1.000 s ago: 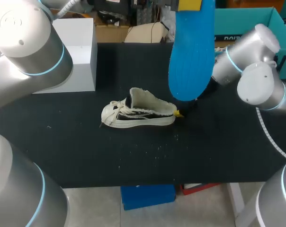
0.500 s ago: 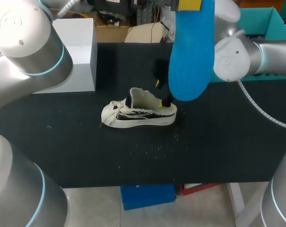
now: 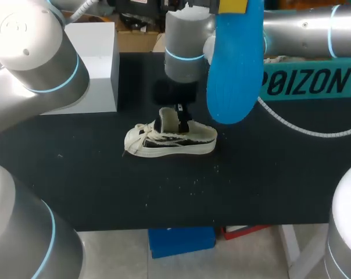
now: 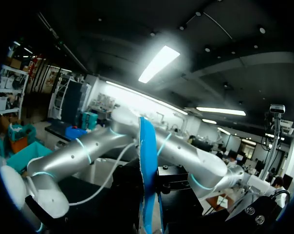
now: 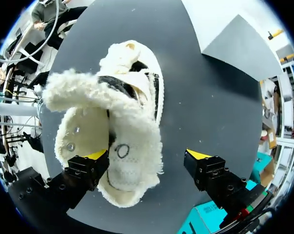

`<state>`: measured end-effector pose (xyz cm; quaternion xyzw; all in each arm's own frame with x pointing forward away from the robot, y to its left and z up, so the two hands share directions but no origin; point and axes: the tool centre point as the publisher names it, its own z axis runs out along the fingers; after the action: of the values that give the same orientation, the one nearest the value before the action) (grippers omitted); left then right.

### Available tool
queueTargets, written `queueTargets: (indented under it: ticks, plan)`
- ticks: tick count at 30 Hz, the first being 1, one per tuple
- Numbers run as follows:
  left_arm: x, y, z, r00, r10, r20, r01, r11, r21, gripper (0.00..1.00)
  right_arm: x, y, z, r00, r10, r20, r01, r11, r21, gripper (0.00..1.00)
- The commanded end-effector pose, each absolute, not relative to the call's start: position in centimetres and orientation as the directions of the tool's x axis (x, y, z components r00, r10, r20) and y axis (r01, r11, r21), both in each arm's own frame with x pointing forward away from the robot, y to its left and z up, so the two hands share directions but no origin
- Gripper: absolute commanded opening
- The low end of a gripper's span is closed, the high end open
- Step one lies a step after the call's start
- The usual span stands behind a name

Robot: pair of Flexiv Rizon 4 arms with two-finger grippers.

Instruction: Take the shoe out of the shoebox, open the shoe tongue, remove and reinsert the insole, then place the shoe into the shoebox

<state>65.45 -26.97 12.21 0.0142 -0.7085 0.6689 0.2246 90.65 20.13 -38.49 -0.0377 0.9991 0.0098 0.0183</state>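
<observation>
Two grippers are hanging over the matte black table [image 3: 106,192]: at centre the right gripper [image 5: 147,161] is hovering open over the fleecy cream shoe [image 3: 164,144], and just right the left gripper [image 3: 232,6] is pinching the smooth blue insole [image 3: 236,75] upright before the teal shoebox [image 3: 309,84].

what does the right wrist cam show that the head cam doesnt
Only the right wrist view: the fleecy lining inside the shoe, and the right gripper open, one yellow fingertip over bare table, the other at the shoe's edge. Only the head view: the blue insole held up in the air. Both: the shoe, the table, the white box and the teal shoebox.
</observation>
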Motion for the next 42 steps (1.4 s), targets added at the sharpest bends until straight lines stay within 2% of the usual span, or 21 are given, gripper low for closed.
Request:
queueTargets:
  ticks: [1,3,4,6,7,8,11,14,38,42]
  plan:
    - [65.4,-27.1,12.2,-0.899,0.278,0.338,-0.321,0.106,-0.941,0.00,91.2,20.7,-39.5,-0.998,-0.060,-0.034,-0.048,0.955,-0.293,1.00]
    - [65.4,-27.1,12.2,-0.899,0.278,0.338,-0.321,0.106,-0.941,0.00,91.3,20.4,-39.7,-0.998,-0.045,-0.035,-0.034,0.960,-0.278,0.72]
    - [65.4,-27.1,12.2,-0.899,0.278,0.338,-0.321,0.106,-0.941,0.00,91.4,20.2,-39.9,-0.998,-0.042,-0.035,-0.031,0.961,-0.274,0.53]
    - [65.4,-27.1,12.2,-0.899,0.278,0.338,-0.321,0.106,-0.941,0.00,91.4,19.9,-40.1,-0.999,-0.029,-0.035,-0.019,0.967,-0.255,0.28]
    - [65.4,-27.1,12.2,-0.899,0.278,0.338,-0.321,0.106,-0.941,0.00,91.4,19.7,-40.2,-0.999,-0.022,-0.037,-0.013,0.971,-0.237,0.07]
    - [65.4,-27.1,12.2,-0.899,0.278,0.338,-0.321,0.106,-0.941,0.00,91.4,19.6,-40.3,-0.999,-0.019,-0.036,-0.011,0.975,-0.222,0.00]
    - [65.4,-27.1,12.2,-0.899,0.278,0.338,-0.321,0.106,-0.941,0.00,91.4,19.2,-40.6,-0.999,-0.016,-0.038,-0.011,0.991,-0.135,0.00]
    - [65.4,-27.1,12.2,-0.899,0.278,0.338,-0.321,0.106,-0.941,0.00,91.5,19.3,-40.9,-0.993,-0.119,-0.005,-0.119,0.993,-0.017,0.00]
    - [65.4,-27.1,12.2,-0.899,0.278,0.338,-0.321,0.106,-0.941,0.00,91.5,19.3,-40.9,-0.993,-0.119,-0.005,-0.119,0.993,-0.017,0.00]
    - [65.4,-27.1,12.2,-0.899,0.278,0.338,-0.321,0.106,-0.941,0.00,91.5,18.5,-37.5,-0.997,0.056,-0.046,0.061,0.992,-0.114,0.00]
